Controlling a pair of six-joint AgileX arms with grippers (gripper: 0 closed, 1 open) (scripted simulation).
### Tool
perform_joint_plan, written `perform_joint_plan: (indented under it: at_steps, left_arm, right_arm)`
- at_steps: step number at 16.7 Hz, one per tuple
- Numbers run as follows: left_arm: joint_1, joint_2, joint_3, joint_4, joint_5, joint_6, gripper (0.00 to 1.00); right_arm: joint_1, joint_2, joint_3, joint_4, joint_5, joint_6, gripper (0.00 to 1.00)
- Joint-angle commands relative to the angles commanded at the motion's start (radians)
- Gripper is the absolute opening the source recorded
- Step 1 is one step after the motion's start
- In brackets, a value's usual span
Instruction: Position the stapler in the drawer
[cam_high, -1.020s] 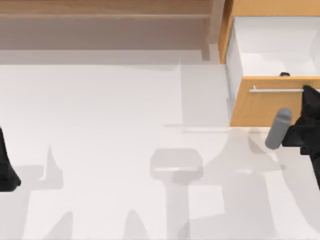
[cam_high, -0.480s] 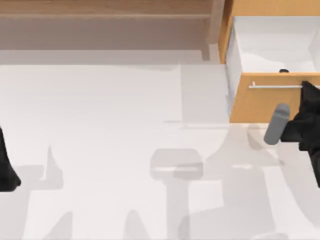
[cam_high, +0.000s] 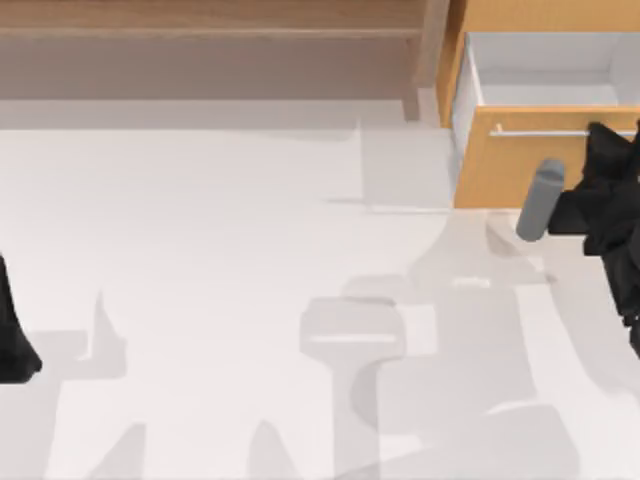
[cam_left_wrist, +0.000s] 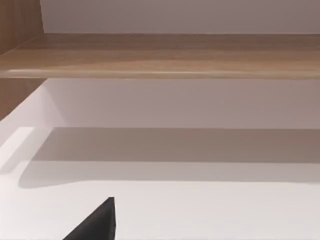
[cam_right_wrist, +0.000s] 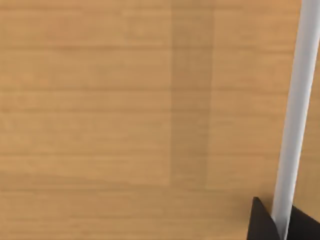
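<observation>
Right gripper (cam_high: 598, 135) clenched on handle (cam_high: 540, 131); drawer (cam_high: 520, 165) should be pushed straight in, no twist. Left gripper (cam_high: 15, 340) parked, grip state unclear

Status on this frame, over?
Right tool shut on thin silver bar handle. Light orange-wood drawer part open, white inner walls showing. Left tool parked at table left edge.

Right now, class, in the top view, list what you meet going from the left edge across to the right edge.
Left gripper → wooden shelf unit → drawer → grey cylinder → right gripper.
</observation>
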Motion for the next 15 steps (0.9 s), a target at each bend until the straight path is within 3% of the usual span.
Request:
perform_joint_plan:
  at_steps: [15]
  left_arm:
    - [0.000, 0.000, 0.000, 0.000, 0.000, 0.000, 1.00]
  right_arm:
    - [-0.041, 0.104, 0.262, -0.159, -0.044, 0.001, 0.00]
